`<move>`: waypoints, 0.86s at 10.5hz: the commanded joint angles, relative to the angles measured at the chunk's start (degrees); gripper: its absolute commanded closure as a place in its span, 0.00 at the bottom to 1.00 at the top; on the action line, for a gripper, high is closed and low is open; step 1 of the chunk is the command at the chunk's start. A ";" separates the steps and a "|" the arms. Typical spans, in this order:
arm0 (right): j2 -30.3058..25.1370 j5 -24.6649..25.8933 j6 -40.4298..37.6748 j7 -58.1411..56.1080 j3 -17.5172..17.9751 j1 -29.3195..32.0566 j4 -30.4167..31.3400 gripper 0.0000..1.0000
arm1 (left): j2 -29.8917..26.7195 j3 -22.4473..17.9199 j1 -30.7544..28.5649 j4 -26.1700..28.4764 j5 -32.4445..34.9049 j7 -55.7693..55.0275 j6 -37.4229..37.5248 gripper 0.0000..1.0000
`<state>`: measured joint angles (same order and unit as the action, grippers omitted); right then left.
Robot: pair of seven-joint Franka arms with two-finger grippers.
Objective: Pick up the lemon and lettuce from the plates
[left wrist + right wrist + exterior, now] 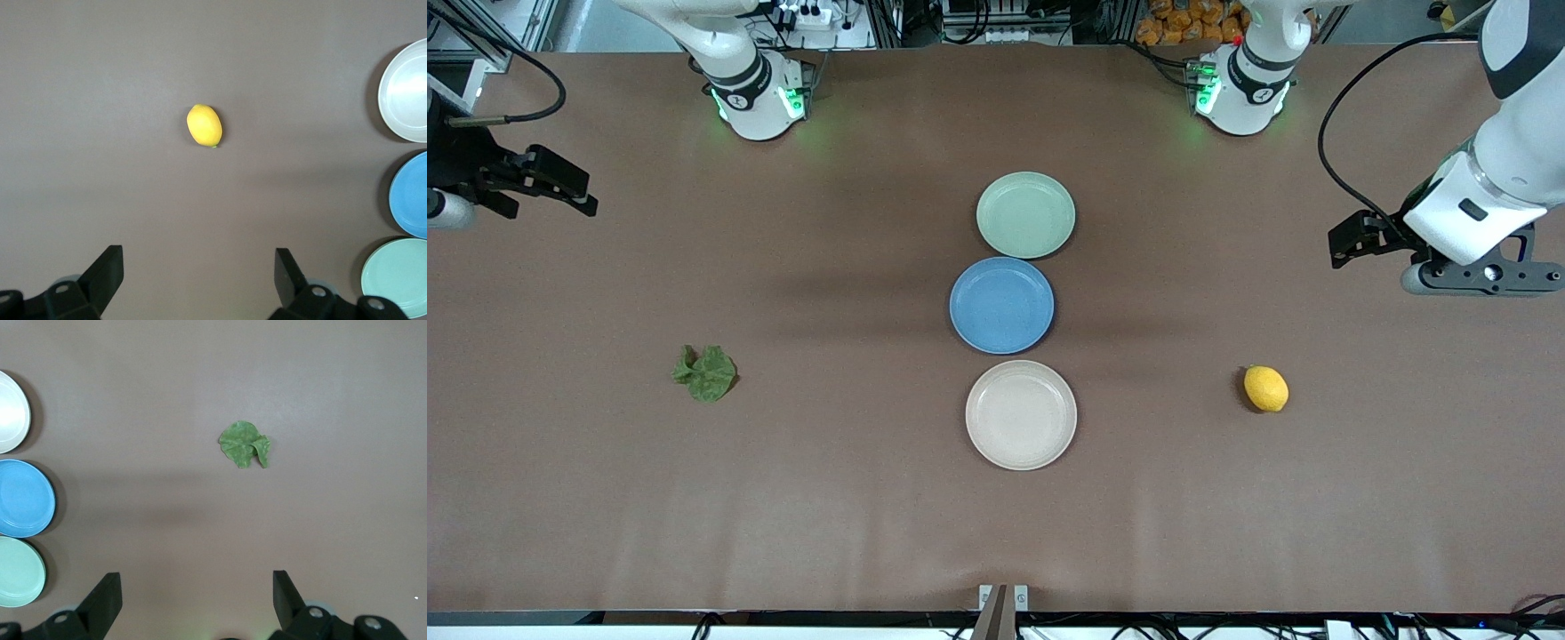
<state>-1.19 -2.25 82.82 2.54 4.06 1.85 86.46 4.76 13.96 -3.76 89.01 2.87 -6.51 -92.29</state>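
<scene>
The lemon (pixel 1265 388) lies on the bare table toward the left arm's end, beside the beige plate (pixel 1021 414); it also shows in the left wrist view (pixel 204 125). The lettuce (pixel 705 372) lies on the bare table toward the right arm's end; it also shows in the right wrist view (pixel 245 445). The mint green plate (pixel 1025 214) and the beige plate hold nothing. My left gripper (pixel 1344 244) hangs open and empty over the table's left-arm end (pixel 199 267). My right gripper (pixel 587 197) hangs open and empty over the right-arm end (pixel 197 590).
A blue plate (pixel 1001 304) with nothing on it lies between the mint and beige plates, the three in a row down the middle of the brown table. The arm bases stand along the table's edge farthest from the front camera.
</scene>
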 commanded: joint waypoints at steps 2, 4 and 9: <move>-1.09 -0.65 0.06 -0.35 0.16 0.61 -0.06 0.00 | -2.04 -0.25 -0.54 1.61 -1.37 0.27 -1.75 0.00; -1.27 -0.56 0.06 -0.35 0.16 0.61 -0.06 0.00 | -2.13 -0.34 -0.46 1.70 -1.29 0.27 -1.76 0.00; -1.36 -0.47 0.06 -0.35 0.16 0.61 0.47 0.00 | -2.22 -0.25 -0.28 0.56 -1.46 -0.96 -1.76 0.00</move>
<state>-1.68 -2.25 82.93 2.54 4.04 1.86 86.42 3.69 13.78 -3.79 88.94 2.82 -6.88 -93.33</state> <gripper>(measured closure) 0.000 0.000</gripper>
